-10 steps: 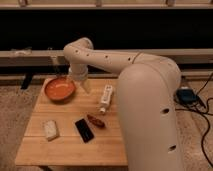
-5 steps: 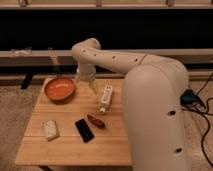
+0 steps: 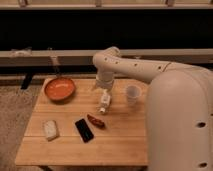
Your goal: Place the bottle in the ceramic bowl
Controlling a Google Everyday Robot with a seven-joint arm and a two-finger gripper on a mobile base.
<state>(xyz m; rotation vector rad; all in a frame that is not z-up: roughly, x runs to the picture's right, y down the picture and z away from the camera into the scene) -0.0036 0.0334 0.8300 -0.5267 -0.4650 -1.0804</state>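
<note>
While the arm (image 3: 131, 70) reaches in from the right side of the view, its tool (image 3: 103, 88) hangs low over the middle of the wooden desk (image 3: 116, 146), directly above the far end of the white plastic bottle (image 3: 104, 103). The tool is open and is not gripping the bottle, but whether it touches the bottle cannot be told from this view.

Position of task items:
- The bottle lies on its side on the desk surface, roughly at the desk's centre, with its long axis running from far to near. It is outside the bowl.
- The orange-red ceramic bowl (image 3: 60, 90) stands upright at the far left corner of the desk, well apart from the bottle and to its left. Its interior is bare.

Other items on the desk:
- A translucent white cup (image 3: 132, 93) stands upright to the right of the bottle, near it but not touching.
- A small reddish-brown object (image 3: 95, 121) lies just in front of the bottle's near end.
- A black flat rectangular device (image 3: 84, 130) lies beside the reddish-brown object, on its near left.
- A whitish rectangular block (image 3: 50, 129) lies near the front left edge, apart from the device.

The robot's large white body fills the right foreground.
</note>
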